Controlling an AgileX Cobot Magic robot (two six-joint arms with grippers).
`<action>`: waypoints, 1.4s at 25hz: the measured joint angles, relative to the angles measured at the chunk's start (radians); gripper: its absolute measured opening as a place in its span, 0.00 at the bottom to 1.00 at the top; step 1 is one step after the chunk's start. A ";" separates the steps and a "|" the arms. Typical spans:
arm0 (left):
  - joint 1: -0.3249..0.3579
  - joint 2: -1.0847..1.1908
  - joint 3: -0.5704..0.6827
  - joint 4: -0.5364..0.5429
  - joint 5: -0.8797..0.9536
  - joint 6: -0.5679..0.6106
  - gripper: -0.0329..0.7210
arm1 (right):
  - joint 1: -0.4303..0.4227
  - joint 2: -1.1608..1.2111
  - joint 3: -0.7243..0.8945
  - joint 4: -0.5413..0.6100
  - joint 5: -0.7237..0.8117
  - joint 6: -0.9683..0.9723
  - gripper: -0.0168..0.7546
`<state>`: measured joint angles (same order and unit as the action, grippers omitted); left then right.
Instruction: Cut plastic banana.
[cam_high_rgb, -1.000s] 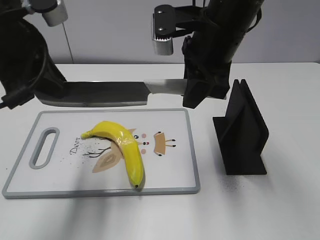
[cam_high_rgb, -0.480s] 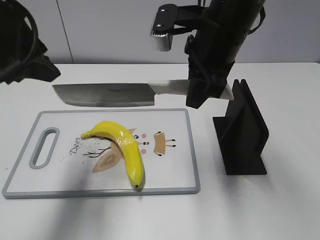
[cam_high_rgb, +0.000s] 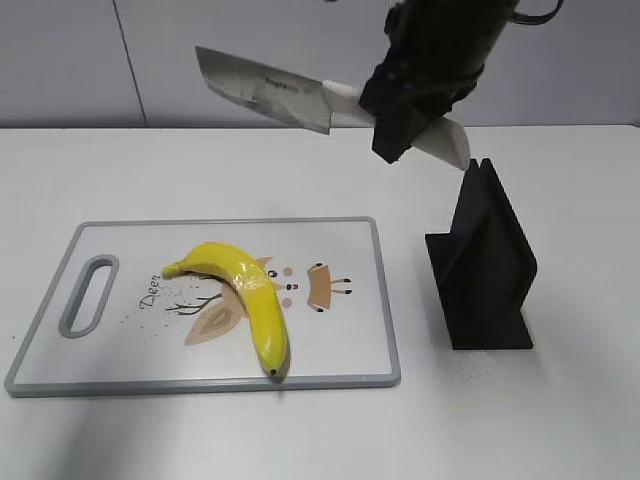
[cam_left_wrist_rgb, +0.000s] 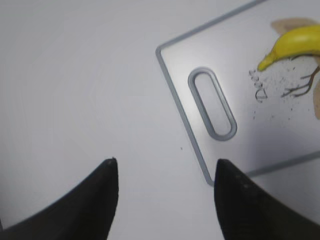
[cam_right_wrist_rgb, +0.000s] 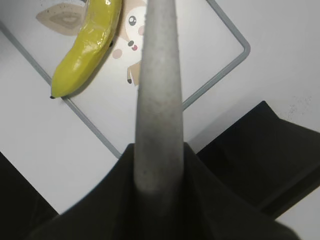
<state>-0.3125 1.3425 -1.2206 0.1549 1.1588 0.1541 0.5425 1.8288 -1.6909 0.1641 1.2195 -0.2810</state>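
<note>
The yellow plastic banana (cam_high_rgb: 245, 297) lies whole on the white cutting board (cam_high_rgb: 330, 350), dark tip toward the front edge. It also shows in the right wrist view (cam_right_wrist_rgb: 87, 45), and its end in the left wrist view (cam_left_wrist_rgb: 292, 44). My right gripper (cam_high_rgb: 405, 110) is shut on the grey handle of a knife (cam_high_rgb: 265, 88) and holds it high above the board's far edge, blade pointing left and tilted up. The handle (cam_right_wrist_rgb: 157, 95) runs up the right wrist view. My left gripper (cam_left_wrist_rgb: 165, 172) is open and empty, above bare table left of the board (cam_left_wrist_rgb: 175, 107).
A black knife stand (cam_high_rgb: 487, 262) sits on the white table right of the board, also in the right wrist view (cam_right_wrist_rgb: 265, 150). The board has a handle slot (cam_high_rgb: 87, 295) at its left end. A grey wall lies behind.
The right gripper has lifted the knife from just above the board's far edge to high up, tilting the blade. The left arm has drawn out of the exterior view.
</note>
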 joint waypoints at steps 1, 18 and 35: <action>0.028 -0.005 0.000 -0.022 0.023 -0.004 0.82 | 0.000 -0.015 0.004 0.000 0.000 0.038 0.23; 0.268 -0.576 0.297 -0.283 -0.034 0.039 0.81 | -0.228 -0.355 0.451 -0.086 -0.103 0.469 0.23; 0.268 -1.220 0.724 -0.280 -0.057 0.041 0.81 | -0.235 -0.351 0.488 -0.049 -0.112 0.546 0.23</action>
<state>-0.0441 0.1223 -0.4965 -0.1253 1.1019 0.1951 0.3073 1.4774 -1.2026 0.1154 1.1072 0.2645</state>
